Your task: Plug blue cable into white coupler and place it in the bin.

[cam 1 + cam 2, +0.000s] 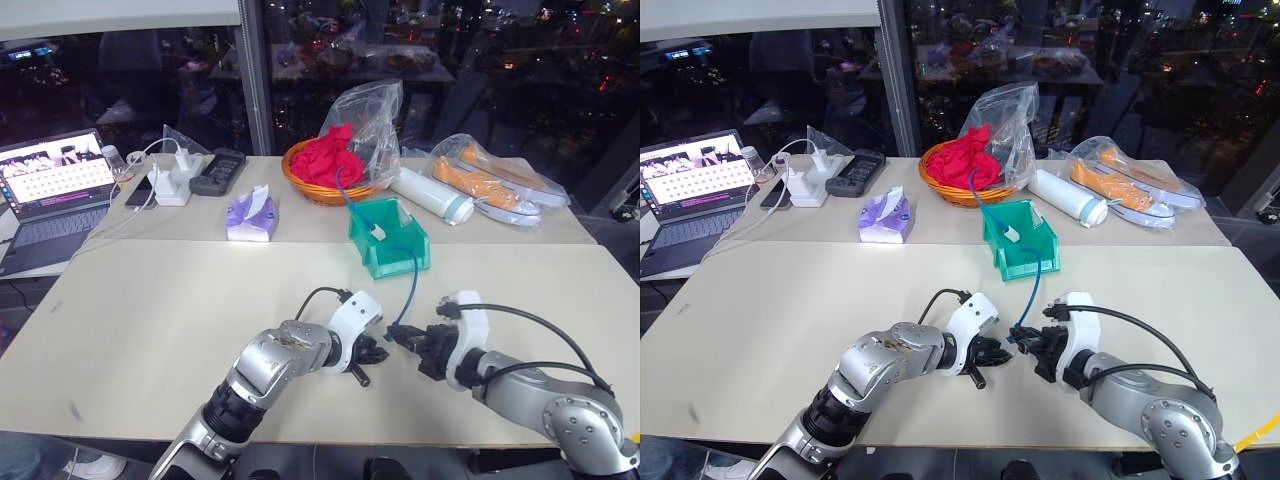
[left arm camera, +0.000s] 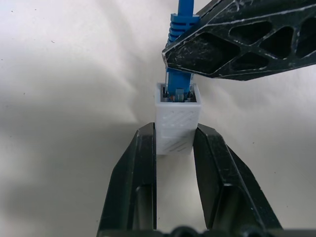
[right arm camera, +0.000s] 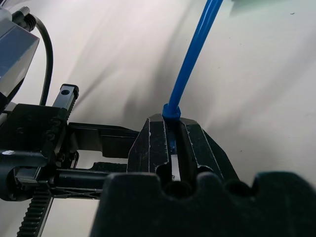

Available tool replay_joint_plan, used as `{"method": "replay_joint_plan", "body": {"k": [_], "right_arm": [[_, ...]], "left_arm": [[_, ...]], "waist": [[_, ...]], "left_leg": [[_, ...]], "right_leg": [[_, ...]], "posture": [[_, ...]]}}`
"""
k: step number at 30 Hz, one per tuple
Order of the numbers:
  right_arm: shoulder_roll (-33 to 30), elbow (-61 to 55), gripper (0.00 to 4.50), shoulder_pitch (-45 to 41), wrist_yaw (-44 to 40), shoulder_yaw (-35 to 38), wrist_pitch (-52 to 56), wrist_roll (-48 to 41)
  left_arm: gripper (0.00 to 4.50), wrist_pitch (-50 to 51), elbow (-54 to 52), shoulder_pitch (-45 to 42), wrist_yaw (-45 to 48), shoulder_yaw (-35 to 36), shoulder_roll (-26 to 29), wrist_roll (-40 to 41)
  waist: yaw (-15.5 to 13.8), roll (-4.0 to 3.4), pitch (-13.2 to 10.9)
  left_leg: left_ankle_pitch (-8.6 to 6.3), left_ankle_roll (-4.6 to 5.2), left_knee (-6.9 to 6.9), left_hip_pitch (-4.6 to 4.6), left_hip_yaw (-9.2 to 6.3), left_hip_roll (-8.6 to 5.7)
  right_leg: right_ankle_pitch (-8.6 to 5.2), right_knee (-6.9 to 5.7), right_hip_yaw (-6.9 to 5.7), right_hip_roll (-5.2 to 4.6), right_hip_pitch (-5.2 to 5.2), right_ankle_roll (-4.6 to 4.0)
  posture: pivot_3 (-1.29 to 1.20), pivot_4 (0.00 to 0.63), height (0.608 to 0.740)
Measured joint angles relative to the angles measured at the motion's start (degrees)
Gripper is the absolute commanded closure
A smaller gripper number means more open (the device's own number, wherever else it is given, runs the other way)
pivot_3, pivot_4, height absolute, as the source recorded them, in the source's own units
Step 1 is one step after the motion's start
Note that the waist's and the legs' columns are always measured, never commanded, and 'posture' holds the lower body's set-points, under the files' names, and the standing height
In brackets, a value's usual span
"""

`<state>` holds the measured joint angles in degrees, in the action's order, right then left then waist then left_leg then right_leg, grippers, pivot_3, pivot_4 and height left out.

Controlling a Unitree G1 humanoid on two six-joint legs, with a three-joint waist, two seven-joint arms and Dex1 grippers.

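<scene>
Left wrist view | left end effector (image 2: 175, 143) pinching white coupler (image 2: 177, 122) — right end effector (image 3: 170, 131) clamping blue cable (image 3: 192, 59) plug at socket rim | bare worktop (image 1: 160, 300) around — bin (image 1: 390, 240) out of view.

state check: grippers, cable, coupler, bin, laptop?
left gripper: shut on the white coupler
right gripper: shut on the blue cable at its plug end
blue cable: plug in the coupler's socket; how deep it sits, cannot tell; far end lies in the bin
white coupler: held, not in the bin
bin: upright on the table
laptop: open, screen lit
</scene>
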<state>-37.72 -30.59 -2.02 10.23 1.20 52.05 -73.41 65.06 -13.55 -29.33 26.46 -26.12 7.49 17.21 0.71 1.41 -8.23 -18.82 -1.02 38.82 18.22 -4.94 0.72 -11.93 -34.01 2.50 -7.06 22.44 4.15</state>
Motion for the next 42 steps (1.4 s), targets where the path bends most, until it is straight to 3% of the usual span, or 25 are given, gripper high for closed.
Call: {"method": "replay_joint_plan", "body": {"k": [2, 3, 9, 13, 17, 22, 26, 27, 28, 32, 38, 42], "right_arm": [[0.85, 0.81, 4.5, -0.78, 0.03, 0.29, 0.62, -0.04], [1.33, 1.1, 4.5, -1.31, 0.38, 0.38, 0.96, 0.0], [1.33, 0.28, 4.5, -4.09, 2.75, 1.47, 2.61, 0.21], [-2.83, -1.09, 4.5, -8.64, 3.44, 4.66, 3.3, 0.26], [-8.43, 1.41, 4.5, -22.33, -0.7, 6.4, 4.18, 2.72], [-7.77, 16.71, 4.5, -35.98, -11.35, -1.94, 0.5, 18.07], [-1.58, 40.63, 4.5, -47.55, -21.76, -9.02, -10.02, 34.08], [-0.95, 42.98, 3.59, -48.36, -23.08, -9.52, -11.26, 35.82], [0.1, 46.64, 3.42, -49.14, -25.18, -9.75, -13.44, 38.53], [2.63, 54.32, 2.04, -50.33, -29.2, -8.85, -16.06, 43.36], [2.71, 46.26, 0.08, -48.59, -29.65, -0.76, -12.05, 42.26], [-1.55, 29.69, 0.08, -42.6, -29.81, 8.46, -5.42, 36.51]], "left_arm": [[2.88, -0.25, 0.0, 0.0, 0.0, 0.04, 0.3, 0.01], [2.75, -0.75, -0.01, -0.01, 0.01, 0.27, 0.5, -0.01], [0.57, -2.09, -0.59, -0.65, 2.89, 1.69, 5.59, 0.81], [0.57, -3.74, -2.35, -0.35, 9.35, 2.01, 13.65, 2.76], [0.57, -8.72, -2.57, 1.82, 12.49, 4.42, 19.61, 2.95], [0.57, -11.11, -1.24, 3.01, 11.1, 6.92, 18.56, 2.52], [0.57, -12.73, 0.32, 2.6, 5.51, 11.75, 14.0, 1.55], [0.52, -13.14, 0.32, 2.58, 5.11, 12.03, 13.93, 1.16], [0.52, -13.84, 0.71, 2.67, 3.93, 12.61, 13.7, 0.62], [0.52, -16.02, 1.13, 2.64, -0.05, 15.51, 12.96, -1.4], [0.52, -20.96, 3.65, 2.35, -1.26, 19.17, 12.22, -1.71], [0.52, -27.73, 7.09, 0.38, -0.65, 21.31, 13.26, -2.94]], "waist": [[0.09, 0.01, -0.01], [0.17, 0.01, -0.01], [0.3, -0.04, -0.06], [0.36, -0.21, -0.26], [0.54, -0.32, -0.48], [0.25, -0.27, -0.67], [0.28, -0.31, -0.93], [0.24, -0.31, -0.93], [0.32, -0.31, -0.93], [0.82, -0.32, -0.94], [0.99, -0.33, -0.95], [0.63, -0.33, -0.95]], "left_leg": [[0.0, 0.0, 0.0, 0.0, 0.0, 0.0], [0.0, 0.0, 0.0, 0.0, 0.0, 0.0], [0.02, -0.03, -0.04, 0.11, -0.01, 0.0], [0.08, -0.13, -0.02, 0.33, -0.01, -0.02], [0.04, -0.07, -0.13, 0.32, -0.01, -0.01], [0.05, -0.08, -0.07, 0.35, 0.0, -0.01], [0.16, -0.28, -0.03, 0.8, 0.02, -0.01], [0.32, -0.56, -0.01, 1.05, 0.02, -0.01], [0.44, -0.77, 0.0, 1.31, 0.02, 0.0], [0.47, -0.81, 0.08, 1.74, 0.13, -0.03], [0.47, -0.83, 0.07, 2.16, 0.17, -0.18], [0.47, -0.83, 0.1, 2.19, 0.16, -0.21]], "right_leg": [[0.0, 0.0, 0.0, 0.0, 0.0, 0.0], [0.0, -0.02, 0.0, 0.0, 0.02, -0.01], [-0.01, -0.04, 0.01, 0.01, 0.32, -0.02], [0.06, -0.1, 0.06, 0.01, 0.82, -0.04], [0.04, -0.06, 0.04, 0.02, 0.84, -0.07], [0.05, -0.03, 0.03, 0.02, 0.82, -0.04], [0.14, -0.06, 0.04, 0.01, 1.29, -0.02], [0.16, -0.11, 0.04, 0.01, 1.64, -0.03], [0.23, -0.24, 0.01, 0.01, 1.89, -0.04], [0.33, -0.09, -0.04, -0.09, 2.16, 0.09], [0.36, -0.11, -0.22, -0.33, 2.62, 0.14], [0.38, -0.13, -0.22, -0.35, 2.61, 0.18]], "posture": [[0.0, 0.15, 0.74], [0.0, 0.15, 0.74], [0.0, 0.15, 0.74], [0.0, 0.15, 0.74], [0.0, 0.15, 0.74], [0.0, 0.15, 0.74], [0.0, 0.15, 0.74], [0.0, 0.15, 0.74], [0.0, 0.15, 0.74], [0.0, 0.15, 0.74], [0.0, 0.15, 0.74], [0.0, 0.15, 0.74]]}}
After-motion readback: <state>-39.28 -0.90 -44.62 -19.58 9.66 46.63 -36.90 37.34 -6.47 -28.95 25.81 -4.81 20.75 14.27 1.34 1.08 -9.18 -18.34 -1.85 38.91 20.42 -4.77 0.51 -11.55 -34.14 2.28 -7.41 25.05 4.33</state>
